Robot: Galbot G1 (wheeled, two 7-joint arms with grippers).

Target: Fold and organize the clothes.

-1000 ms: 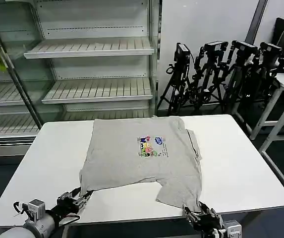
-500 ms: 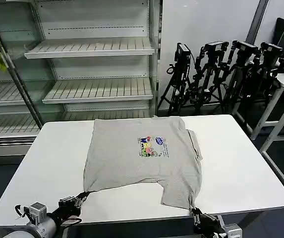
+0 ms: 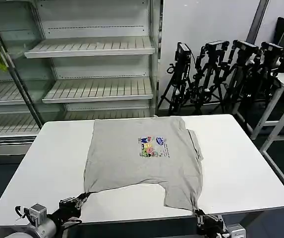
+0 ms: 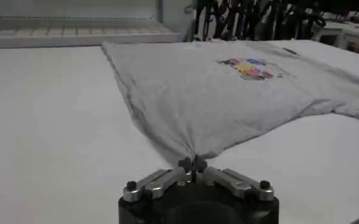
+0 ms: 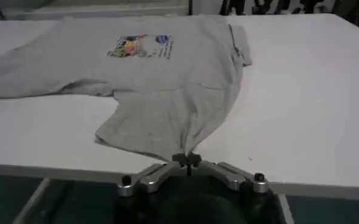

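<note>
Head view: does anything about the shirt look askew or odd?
Yes. The grey T-shirt lies skewed on the white table, its hem uneven, two near corners pinched by the left gripper and right gripper.

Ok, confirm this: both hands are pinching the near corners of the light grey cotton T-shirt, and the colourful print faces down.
Not quite: the left hand and right hand do pinch the light grey cotton T-shirt, but its multicolour print faces up, as the head view shows.

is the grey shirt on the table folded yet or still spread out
Spread out. The T-shirt lies flat, print up, on the table; each gripper, left and right, pinches a near corner.
</note>
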